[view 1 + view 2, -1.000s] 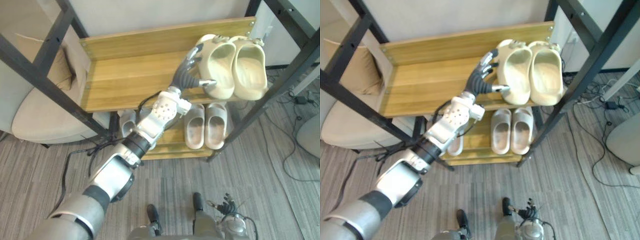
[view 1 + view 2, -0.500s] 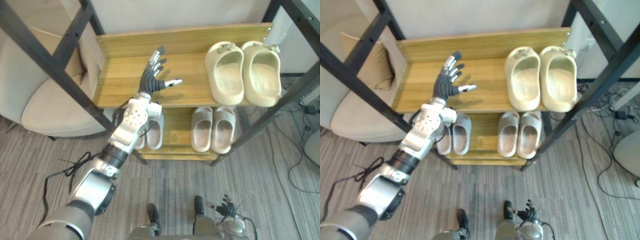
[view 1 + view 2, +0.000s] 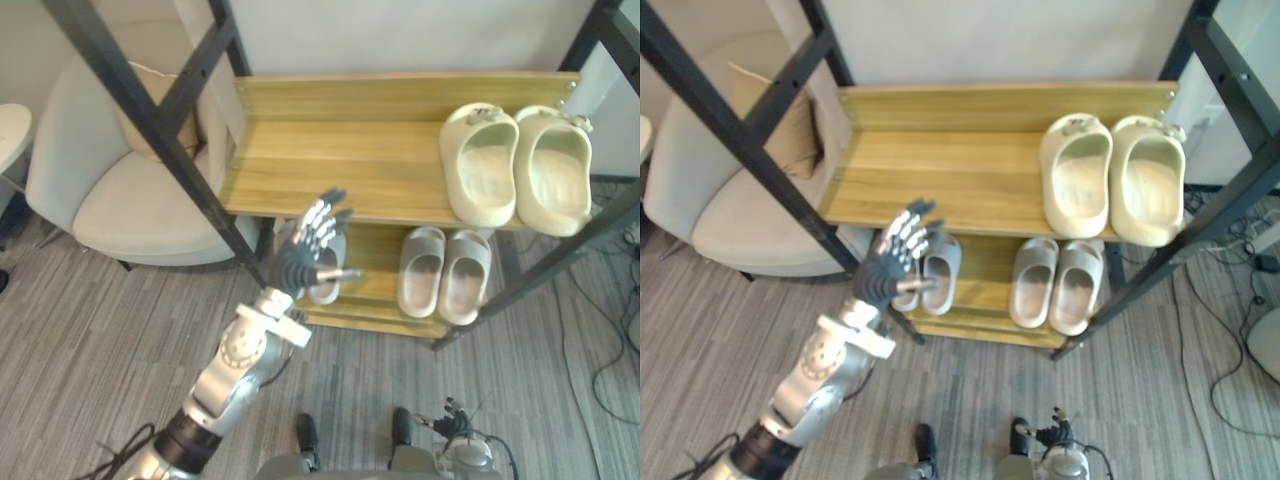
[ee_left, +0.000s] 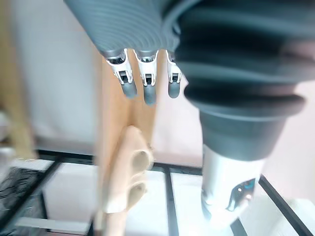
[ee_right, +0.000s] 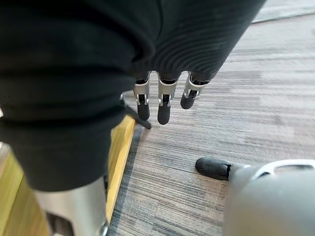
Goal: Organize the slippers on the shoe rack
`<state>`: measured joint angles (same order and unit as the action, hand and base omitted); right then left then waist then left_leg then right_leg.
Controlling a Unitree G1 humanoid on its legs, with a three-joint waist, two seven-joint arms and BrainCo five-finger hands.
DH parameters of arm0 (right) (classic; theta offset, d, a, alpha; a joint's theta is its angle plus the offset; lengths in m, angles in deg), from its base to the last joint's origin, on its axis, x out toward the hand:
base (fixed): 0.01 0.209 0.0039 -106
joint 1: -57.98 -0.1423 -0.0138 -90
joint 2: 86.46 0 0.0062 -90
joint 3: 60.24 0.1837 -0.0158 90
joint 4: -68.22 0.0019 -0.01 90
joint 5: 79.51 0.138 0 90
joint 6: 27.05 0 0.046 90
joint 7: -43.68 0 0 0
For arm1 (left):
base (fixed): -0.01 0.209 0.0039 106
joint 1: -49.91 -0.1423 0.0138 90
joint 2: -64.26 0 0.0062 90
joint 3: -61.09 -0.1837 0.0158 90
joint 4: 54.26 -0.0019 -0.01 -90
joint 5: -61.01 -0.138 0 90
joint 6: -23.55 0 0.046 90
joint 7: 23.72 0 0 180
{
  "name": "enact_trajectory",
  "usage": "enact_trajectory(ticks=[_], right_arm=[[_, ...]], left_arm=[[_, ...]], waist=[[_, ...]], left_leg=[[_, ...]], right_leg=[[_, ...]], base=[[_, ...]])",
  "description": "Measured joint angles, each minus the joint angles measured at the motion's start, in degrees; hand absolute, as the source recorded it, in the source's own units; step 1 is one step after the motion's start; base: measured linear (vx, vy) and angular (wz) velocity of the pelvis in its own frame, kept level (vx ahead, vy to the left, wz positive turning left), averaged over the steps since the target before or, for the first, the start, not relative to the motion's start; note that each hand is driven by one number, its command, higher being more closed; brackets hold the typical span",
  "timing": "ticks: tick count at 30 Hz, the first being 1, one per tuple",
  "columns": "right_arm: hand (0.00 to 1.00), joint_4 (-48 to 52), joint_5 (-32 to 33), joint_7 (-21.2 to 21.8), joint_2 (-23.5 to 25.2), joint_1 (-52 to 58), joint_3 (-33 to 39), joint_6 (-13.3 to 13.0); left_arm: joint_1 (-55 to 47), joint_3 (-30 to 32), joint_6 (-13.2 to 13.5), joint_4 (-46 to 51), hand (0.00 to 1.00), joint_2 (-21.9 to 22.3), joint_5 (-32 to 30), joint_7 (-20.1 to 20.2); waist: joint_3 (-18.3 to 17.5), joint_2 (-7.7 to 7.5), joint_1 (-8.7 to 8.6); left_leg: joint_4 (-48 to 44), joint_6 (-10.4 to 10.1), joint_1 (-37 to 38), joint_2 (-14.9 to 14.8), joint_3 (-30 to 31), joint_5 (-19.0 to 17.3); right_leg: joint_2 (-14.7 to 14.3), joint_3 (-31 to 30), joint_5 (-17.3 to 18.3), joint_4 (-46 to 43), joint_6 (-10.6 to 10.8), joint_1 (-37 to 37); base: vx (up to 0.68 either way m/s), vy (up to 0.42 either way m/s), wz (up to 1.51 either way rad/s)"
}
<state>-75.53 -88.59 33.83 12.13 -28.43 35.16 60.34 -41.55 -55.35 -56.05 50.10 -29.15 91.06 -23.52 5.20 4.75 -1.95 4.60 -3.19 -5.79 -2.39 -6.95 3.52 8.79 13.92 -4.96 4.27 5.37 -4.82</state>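
Left hand (image 3: 298,264) hangs in front of the shoe rack (image 3: 340,160), about level with the top shelf and clear of the wood. From my seat I read its fingers (image 3: 322,218) as spread and nearly straight, thumb out to the side, with nothing in its hold; the left wrist view shows the same straight fingertips. On the top shelf, at its right end, the cream slippers (image 3: 482,168) lie side by side, touching, heels toward me. Below them on the lower shelf sits a pair of beige-grey slippers (image 3: 423,272), also side by side. Further left on that lower shelf is a pair of pale grey slippers (image 3: 942,275), partly hidden behind the raised hand. The hand does not touch them. The rest of the top shelf's wood is bare. Right hand (image 5: 164,101) hangs low over the grey carpet (image 3: 100,330), fingers relaxed and holding nothing. Left of the rack stands a pale armchair (image 3: 120,190) with a tan cushion (image 3: 790,135)
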Motion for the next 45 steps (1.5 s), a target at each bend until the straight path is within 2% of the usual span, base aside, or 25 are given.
enact_trajectory(ticks=[3,5,11,15,19,25,34,39,42,43,44,45], right_arm=[[0.00,-0.30,-0.05,0.08,-0.03,0.13,-0.07,0.46],[0.00,-1.22,-0.07,0.08,0.04,0.11,-0.54,0.53],[0.00,-1.22,-0.06,-0.02,0.55,0.27,-1.11,0.43],[0.00,-1.41,-0.07,-0.05,0.80,0.33,-1.07,0.43],[0.00,-2.31,-0.09,-0.14,0.89,0.04,-0.92,0.43],[0.00,-3.60,-2.01,-0.26,1.56,-0.31,1.18,0.47],[0.00,-3.96,-2.17,-0.25,2.62,-0.41,1.19,0.65],[0.00,-4.77,-2.18,-0.26,2.54,-0.93,1.14,0.99],[0.00,-5.90,-2.20,-0.42,2.00,-3.67,1.05,1.16],[0.00,-5.87,-2.20,-0.48,1.46,-5.03,0.87,1.19],[0.00,-5.75,-2.19,-0.54,1.34,-6.39,0.98,1.20],[0.00,-5.64,-2.20,-0.70,1.12,-7.65,1.12,1.32]], left_arm=[[-5.24,0.17,-0.99,-4.93,0.00,0.71,-0.23,1.61],[-8.10,1.78,-2.15,-11.71,0.00,2.60,-2.08,1.95],[-10.49,9.46,-3.71,-33.54,0.00,7.93,-11.07,2.07],[-8.69,15.77,-4.65,-50.07,0.00,10.90,-19.08,-0.28],[-7.35,20.32,-5.31,-60.91,0.00,11.48,-24.05,-2.86],[-7.01,23.46,-6.07,-65.63,0.00,12.02,-27.81,-5.35],[-6.06,27.85,-6.25,-69.47,0.00,13.49,-29.99,-7.76],[-5.89,29.78,-6.23,-69.84,0.00,14.18,-30.09,-7.81],[-4.62,30.26,-6.26,-69.62,0.00,15.64,-30.19,-7.99],[-4.24,30.64,-6.27,-69.56,0.00,16.37,-30.59,-8.48],[-3.92,30.30,-6.26,-69.35,0.00,16.65,-31.15,-8.69],[-3.57,29.65,-6.26,-68.67,0.00,16.74,-31.35,-8.86]], waist=[[-0.25,-0.23,0.67],[-0.50,-0.67,1.24],[-1.82,-2.17,2.27],[-2.28,-2.82,2.26],[-2.54,-3.44,2.25],[-2.32,-3.83,2.32],[-2.05,-4.25,2.33],[-1.98,-4.20,2.32],[-0.31,-3.19,2.85],[-0.15,-2.57,3.47],[-0.04,-2.50,3.42],[0.29,-2.84,3.52]], left_leg=[[0.00,-0.11,0.14,0.09,1.74,0.17],[0.05,-0.18,0.69,0.12,3.00,0.29],[0.26,-0.43,1.29,0.14,4.86,0.37],[0.38,-0.58,2.17,0.08,4.93,0.21],[0.58,-0.74,2.90,-0.01,4.86,0.10],[1.18,-0.92,4.37,-0.14,4.32,-0.04],[1.18,-1.09,4.99,-0.19,4.43,-0.36],[0.51,-1.09,2.25,0.33,8.64,0.30],[0.43,-1.52,-0.71,0.77,12.67,2.29],[0.48,-1.65,-2.84,0.97,12.05,4.76],[0.29,-1.95,-4.74,1.62,11.90,7.02],[1.41,-2.88,-6.65,2.40,11.86,10.73]], right_leg=[[0.05,1.86,0.43,-0.02,0.08,1.20],[0.08,3.46,0.98,-0.02,0.16,2.57],[0.00,5.70,2.10,0.01,0.27,4.04],[-0.13,5.93,2.46,0.25,0.36,5.00],[-0.39,5.76,2.45,0.74,0.33,5.69],[-0.75,5.12,2.63,0.76,0.26,6.55],[-0.85,4.63,2.92,0.75,0.17,6.86],[-0.69,9.11,3.31,0.74,0.25,6.91],[-0.18,14.44,4.95,-1.91,0.19,5.91],[0.56,15.66,6.19,-4.85,0.02,4.22],[1.28,16.94,7.04,-6.57,-0.38,2.72],[1.98,18.92,7.23,-7.23,-1.16,1.32]], base=[[0.00,0.006,0.33],[0.00,0.005,0.38],[0.01,-0.001,0.20],[0.04,-0.005,0.02],[0.04,-0.012,-0.03],[0.02,-0.004,-0.05],[0.00,-0.002,-0.03],[0.00,-0.010,0.47],[-0.02,-0.011,0.90],[-0.07,0.022,0.82],[-0.14,0.024,1.04],[-0.12,0.017,0.93]])
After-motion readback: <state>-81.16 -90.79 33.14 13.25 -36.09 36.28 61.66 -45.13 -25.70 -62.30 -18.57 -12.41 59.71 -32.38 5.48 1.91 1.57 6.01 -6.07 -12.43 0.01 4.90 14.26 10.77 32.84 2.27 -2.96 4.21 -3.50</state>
